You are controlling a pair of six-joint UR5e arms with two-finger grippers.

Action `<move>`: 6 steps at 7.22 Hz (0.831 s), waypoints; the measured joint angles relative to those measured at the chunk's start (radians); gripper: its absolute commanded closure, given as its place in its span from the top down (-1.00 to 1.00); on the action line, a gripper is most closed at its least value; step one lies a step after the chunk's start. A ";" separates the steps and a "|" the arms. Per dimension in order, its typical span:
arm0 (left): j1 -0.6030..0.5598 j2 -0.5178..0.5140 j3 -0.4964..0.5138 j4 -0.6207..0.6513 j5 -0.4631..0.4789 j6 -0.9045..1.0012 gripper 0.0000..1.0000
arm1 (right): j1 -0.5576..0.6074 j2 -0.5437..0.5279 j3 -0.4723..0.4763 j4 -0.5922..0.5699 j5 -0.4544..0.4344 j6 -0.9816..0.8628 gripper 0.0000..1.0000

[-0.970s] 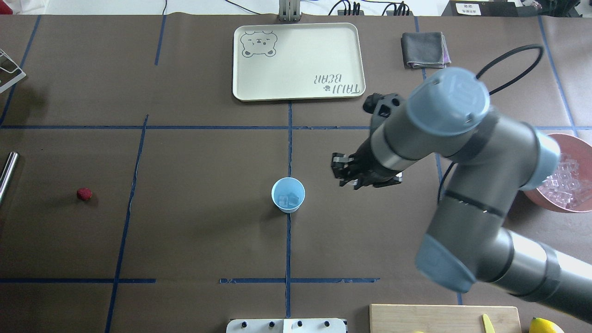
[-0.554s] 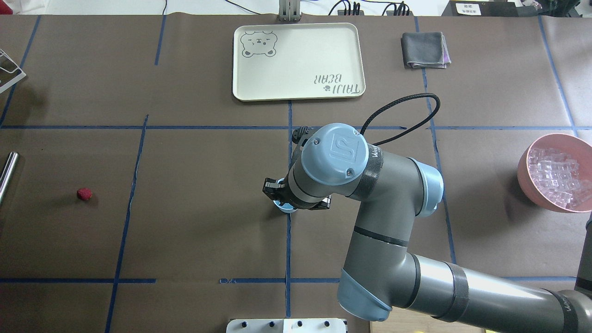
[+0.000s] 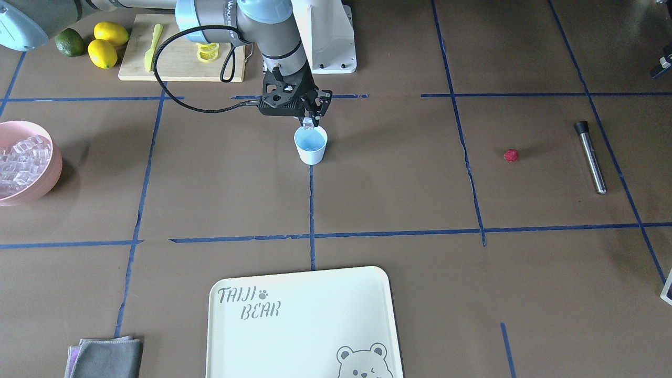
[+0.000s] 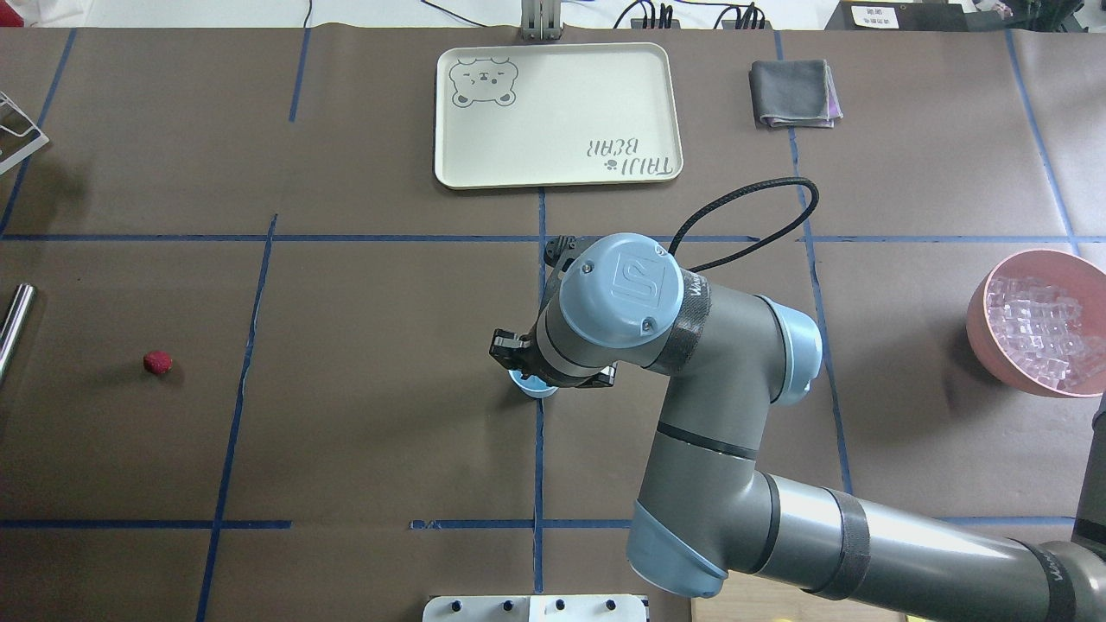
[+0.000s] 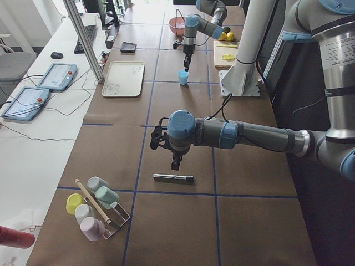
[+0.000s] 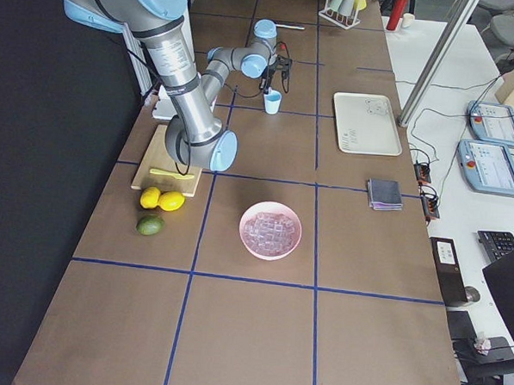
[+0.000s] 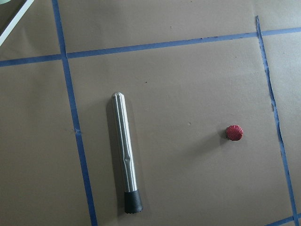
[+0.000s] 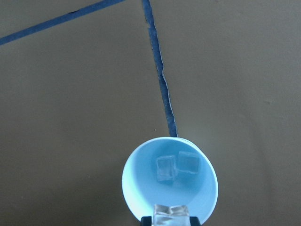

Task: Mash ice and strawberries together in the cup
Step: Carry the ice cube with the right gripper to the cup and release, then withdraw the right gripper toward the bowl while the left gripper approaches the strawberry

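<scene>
Two clear ice cubes point(image 8: 165, 168) lie in the light-blue plastic cup point(image 8: 136, 188). The right gripper point(image 3: 310, 122) pinches a third cube point(image 8: 171, 214). One small red raspberry point(image 7: 234, 133). I cannot tell how far the left gripper point(image 5: 176, 164) is spread.

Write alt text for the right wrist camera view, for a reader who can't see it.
Looking straight down, the right hand holds one clear ice cube at the frame's bottom edge, over the rim of a light-blue cup. Two more cubes lie on the cup's bottom; brown table paper with blue tape lines fills the rest.
</scene>
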 measured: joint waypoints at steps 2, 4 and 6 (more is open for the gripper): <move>0.000 0.000 0.000 0.000 0.000 0.000 1.00 | 0.000 0.000 -0.004 0.000 -0.019 -0.001 0.99; 0.000 0.000 0.000 -0.001 0.000 0.000 1.00 | -0.001 0.002 -0.019 -0.001 -0.024 -0.001 1.00; 0.000 0.000 0.001 0.000 0.000 -0.004 1.00 | 0.005 0.001 -0.008 -0.002 -0.023 -0.006 1.00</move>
